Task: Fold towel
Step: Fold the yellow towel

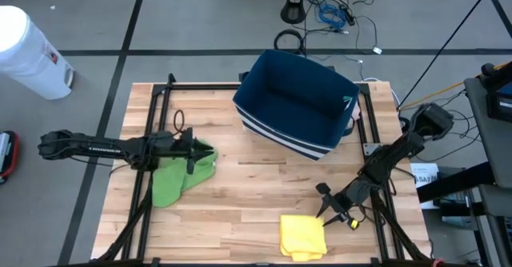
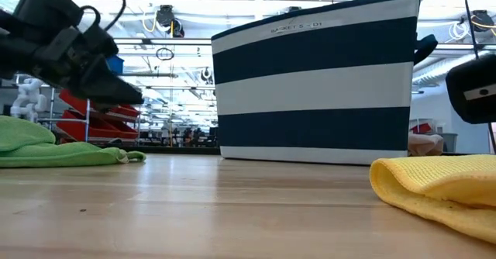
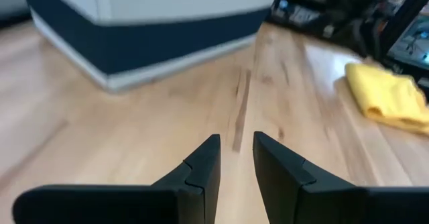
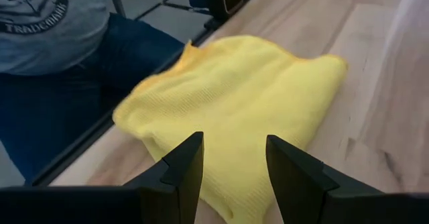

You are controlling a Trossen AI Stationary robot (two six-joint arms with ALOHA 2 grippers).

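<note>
Wooden desk (image 1: 256,195), seen from above: your left gripper (image 1: 194,149) hovers over the green towel (image 1: 180,177), jaws narrowly apart; your right gripper (image 1: 324,205), jaws apart, hangs beside the yellow towel (image 1: 302,237).

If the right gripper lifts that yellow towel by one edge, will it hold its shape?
Probably not. The yellow towel lies in soft, rounded folds, so it would likely droop and unfold. It looks thin and light. Its woven texture suggests the open right gripper above it shouldn't slip.

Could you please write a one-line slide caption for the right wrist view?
Right gripper, fingers open and empty, hovers over the yellow towel near the table edge.
</note>
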